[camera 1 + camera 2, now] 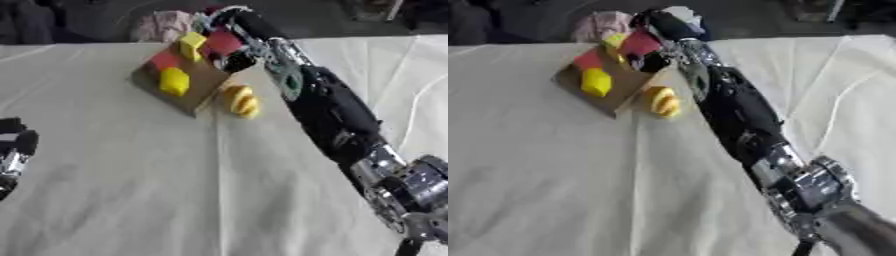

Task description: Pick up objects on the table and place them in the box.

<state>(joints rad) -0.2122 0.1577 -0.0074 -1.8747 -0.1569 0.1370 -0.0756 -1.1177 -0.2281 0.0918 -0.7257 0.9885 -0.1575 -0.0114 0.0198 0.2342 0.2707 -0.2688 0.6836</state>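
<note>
The box (194,89) is sitting in the upper middle of the frame, turned askew, its long axis running from lower left to upper right. Inside are lying a yellow block (174,81), another yellow block (192,45) and a red piece (224,42); a red block is at the right hand, above the box. The right hand (236,59) is reaching over the box's far end; I cannot tell how its fingers are set. A yellow ridged object (241,100) is lying just beside the box's lower right edge. The left hand (13,150) is in the air at the left edge, fingers unclear.

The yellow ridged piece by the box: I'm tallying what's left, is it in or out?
Out. The yellow ridged piece lies on the tablecloth, against the outside of the cardboard box.
</note>
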